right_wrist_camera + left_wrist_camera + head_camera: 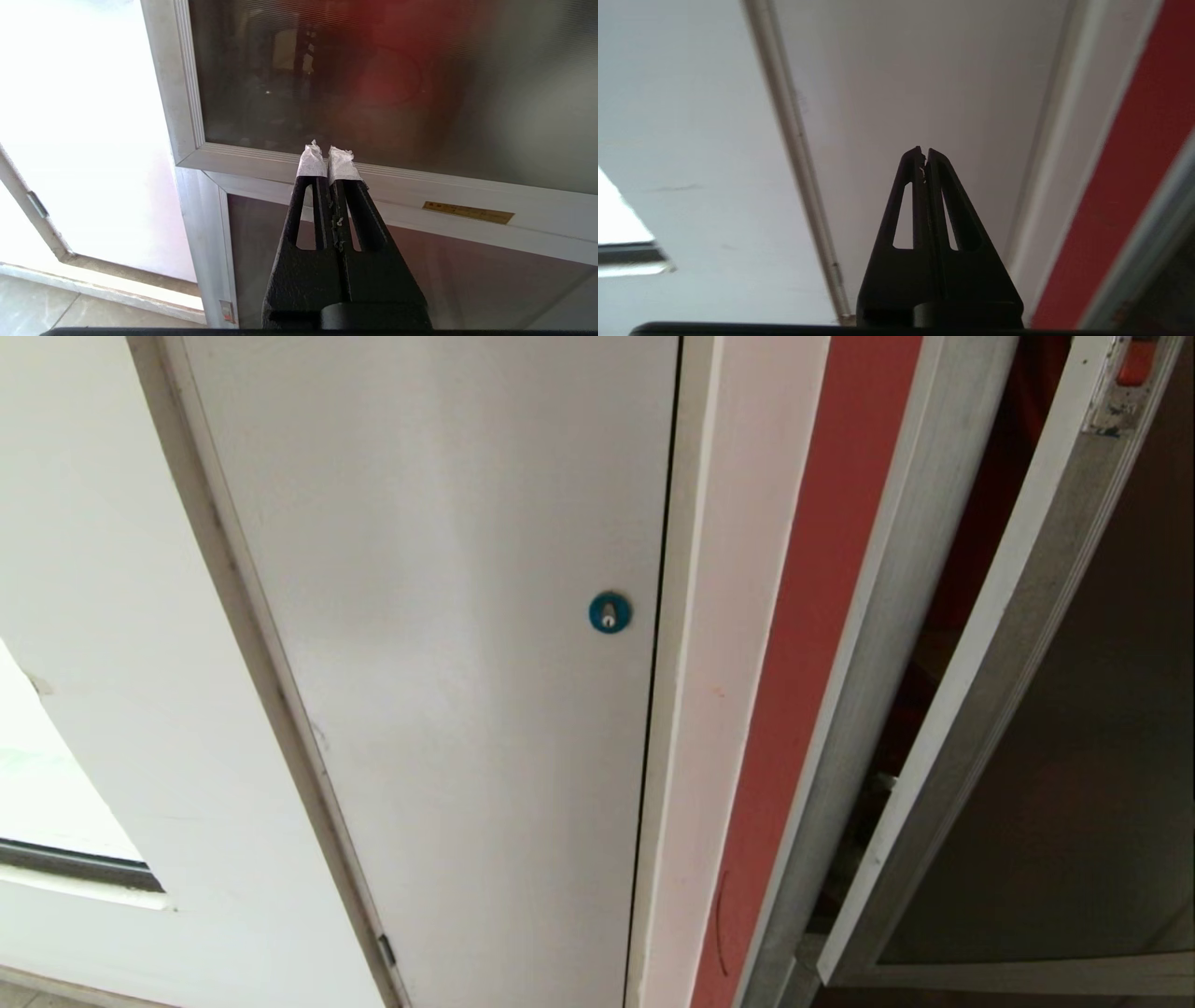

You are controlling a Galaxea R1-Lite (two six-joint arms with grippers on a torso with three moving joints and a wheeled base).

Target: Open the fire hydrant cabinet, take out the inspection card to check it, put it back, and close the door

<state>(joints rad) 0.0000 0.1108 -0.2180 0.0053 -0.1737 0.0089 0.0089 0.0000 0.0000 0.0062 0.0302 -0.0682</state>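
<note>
Head view, left to right: one plain white door (448, 663) with one blue round lock (610, 612), one red strip (803, 691), then the fire hydrant cabinet (896, 644) at the far right; its door (1055, 775) stands slightly ajar, frame edge running long top to bottom, red latch (1137, 362) at the upper corner

Left gripper (924, 151): clenched, empty, facing the white door; the cabinet lies to its right

Right gripper (326, 154): clenched, empty, taped tips pointing at the lower rail of the glass door; we judge it the nearer arm for pulling

Inspection card: not seen, zero counted

One brass plate (468, 212) on the frame below
</note>
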